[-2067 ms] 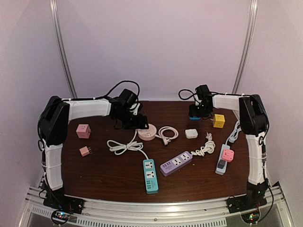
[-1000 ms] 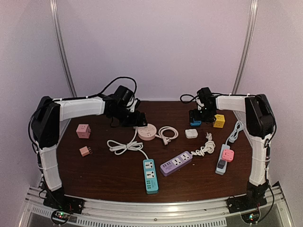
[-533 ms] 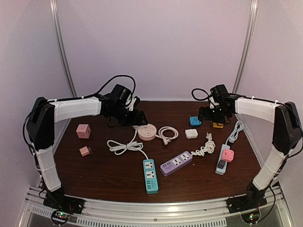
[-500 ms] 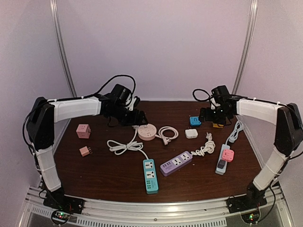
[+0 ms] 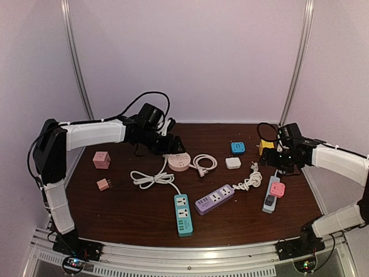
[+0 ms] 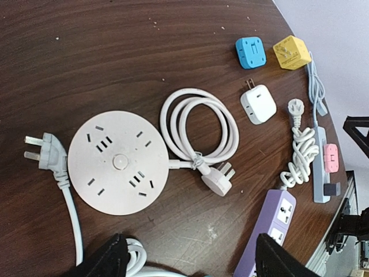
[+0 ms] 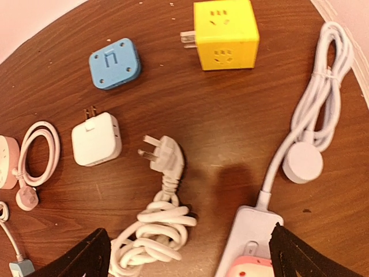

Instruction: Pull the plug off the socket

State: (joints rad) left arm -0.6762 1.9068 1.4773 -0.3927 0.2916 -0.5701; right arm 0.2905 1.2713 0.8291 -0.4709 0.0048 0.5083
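We read no words, brands or numbers anywhere; the only sign we make out is a raised arch-shaped mark on the blue cube (image 7: 114,63), upper left.

This looks like a robotics lab test cell, not a home or office. A dark wooden tabletop (image 5: 127,213) sits boxed in by plain pale walls (image 5: 190,57), with bare metal poles (image 5: 78,63) rising at the back. A white-and-black left arm (image 5: 95,133) and right arm (image 5: 340,161) stand on an aluminium rail (image 5: 190,254) along the near edge. Laid out like samples are a purple power strip (image 5: 214,199), a teal power strip (image 5: 183,214), a round pink socket (image 5: 179,161) and a yellow cube adapter (image 7: 225,34). The walls may be fabric; that is hard to tell.
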